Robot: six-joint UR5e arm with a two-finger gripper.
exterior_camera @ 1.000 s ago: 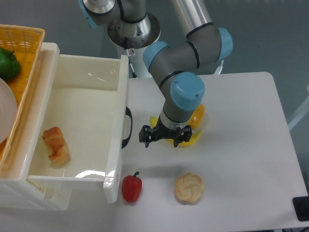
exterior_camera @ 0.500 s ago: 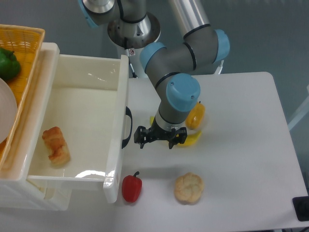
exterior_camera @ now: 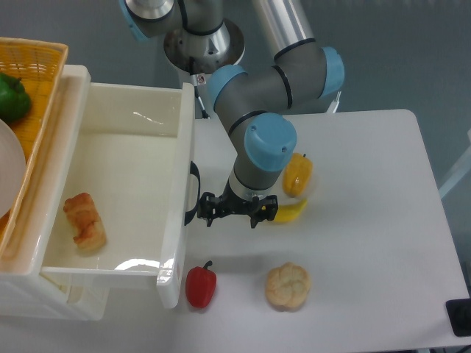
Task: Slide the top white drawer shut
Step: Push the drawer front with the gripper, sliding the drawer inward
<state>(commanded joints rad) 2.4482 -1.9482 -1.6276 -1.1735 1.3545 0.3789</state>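
White table (exterior_camera: 368, 220) on the right of frame, white cabinet at its left edge, grey floor behind. Using the top white drawer (exterior_camera: 118, 198) as landmark: it's pulled well out of the cabinet, interior fully exposed, front panel facing the table with its black curved handle (exterior_camera: 193, 193) on the outer face. Inside the drawer, near its left wall, a croissant-like pastry (exterior_camera: 85, 220) lies on the floor. Left of the drawer, on the cabinet top, a yellow woven basket (exterior_camera: 37, 81) holds a green pepper (exterior_camera: 13, 97) and the edge of a white plate (exterior_camera: 9, 173).

Gripper (exterior_camera: 229, 210) hangs just right of the drawer front, at about handle height, fingers pointing down toward the table. Fingers spread apart, nothing between them. Left finger sits very close to the handle; can't tell whether it touches.

Right of the drawer front, on the table: red pepper (exterior_camera: 200, 285) just beside the panel's lower corner, round bread roll (exterior_camera: 288, 286) further right of it. Yellow pepper (exterior_camera: 296, 174) and a banana (exterior_camera: 288, 212) lie beyond the gripper, partly covered by the arm's wrist (exterior_camera: 263, 151). Small dark object (exterior_camera: 460, 318) at the table's far lower right corner, cut off by the frame.
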